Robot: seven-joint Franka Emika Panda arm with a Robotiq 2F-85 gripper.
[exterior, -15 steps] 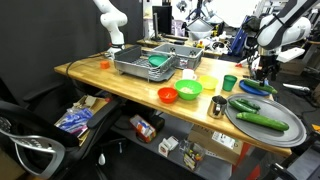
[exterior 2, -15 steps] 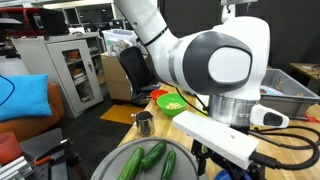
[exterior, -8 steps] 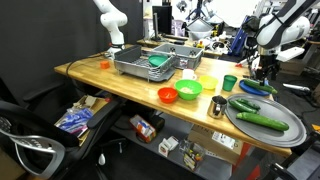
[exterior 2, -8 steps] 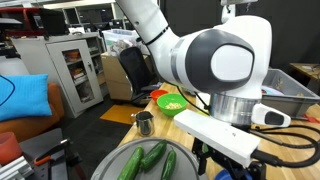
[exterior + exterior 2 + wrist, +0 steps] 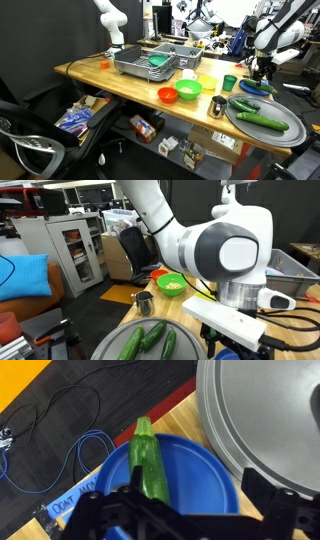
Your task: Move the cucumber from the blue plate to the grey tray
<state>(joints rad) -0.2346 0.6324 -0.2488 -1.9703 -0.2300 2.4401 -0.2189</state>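
1. Large, round, shallow grey tray (image 5: 287, 113), just beside the plate. It already holds other dark green cucumbers (image 5: 262, 121). Judged hazard: a cucumber released on top of these could roll and cross the low rim.
2. Small, round, flat, bright blue plate (image 5: 205, 472). It holds the task cucumber and nothing else. Judged hazard: the plate looks light and is not fixed down, so a finger touching it could slide it toward the nearby table edge.
3. Robotiq gripper (image 5: 190, 485), wrist view. Its fingers stand wide apart, clamped on nothing, above the plate. The cucumber lies nearer one finger than the other. Judged hazard: closing off-centre would push it sideways rather than pinch it.
4. Slim, dark green, elongated cucumber (image 5: 150, 460). It lies flat on the blue plate, with its far tip overhanging the rim on the side toward the table edge. Judged hazard: being smooth and round, it could roll or slip from the pads and fall off the table.
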